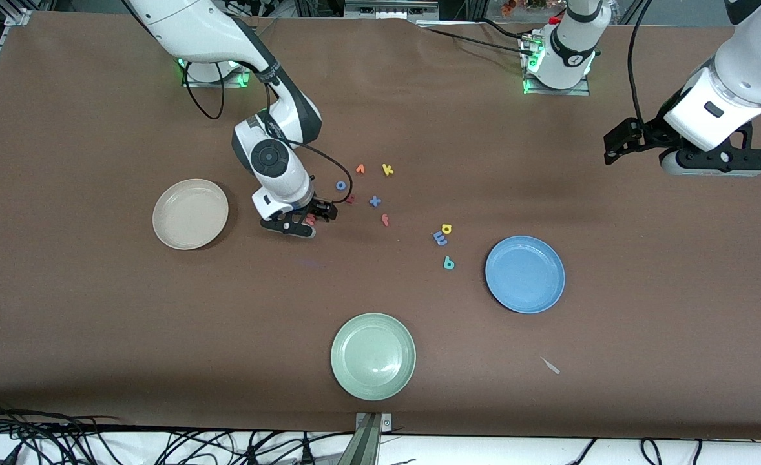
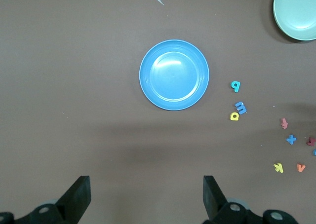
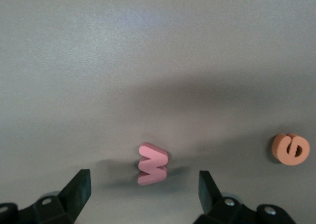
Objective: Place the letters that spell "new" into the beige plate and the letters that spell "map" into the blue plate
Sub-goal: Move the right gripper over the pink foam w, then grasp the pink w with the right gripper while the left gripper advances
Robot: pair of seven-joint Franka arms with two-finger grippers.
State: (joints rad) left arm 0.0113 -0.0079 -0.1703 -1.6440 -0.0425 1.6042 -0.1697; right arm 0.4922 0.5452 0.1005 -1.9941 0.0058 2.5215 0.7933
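Observation:
My right gripper (image 1: 304,218) is down at the table beside the beige plate (image 1: 190,214), fingers open. The salmon "w" (image 3: 153,165) lies flat on the table just ahead of the gap between the fingertips (image 3: 80,183), touching neither. An orange "e" (image 3: 290,149) lies a short way off. The yellow "a" (image 1: 446,228), blue "m" (image 1: 440,238) and teal "p" (image 1: 448,263) cluster beside the blue plate (image 1: 524,274). Both plates hold nothing. My left gripper (image 2: 147,189) waits open, raised over the left arm's end of the table (image 1: 719,165).
A pale green plate (image 1: 373,355) sits nearest the front camera. Loose letters lie mid-table: orange "v" (image 1: 360,169), yellow "k" (image 1: 387,170), blue "o" (image 1: 340,185), blue "x" (image 1: 375,201), red "f" (image 1: 385,220). A small scrap (image 1: 550,365) lies near the blue plate.

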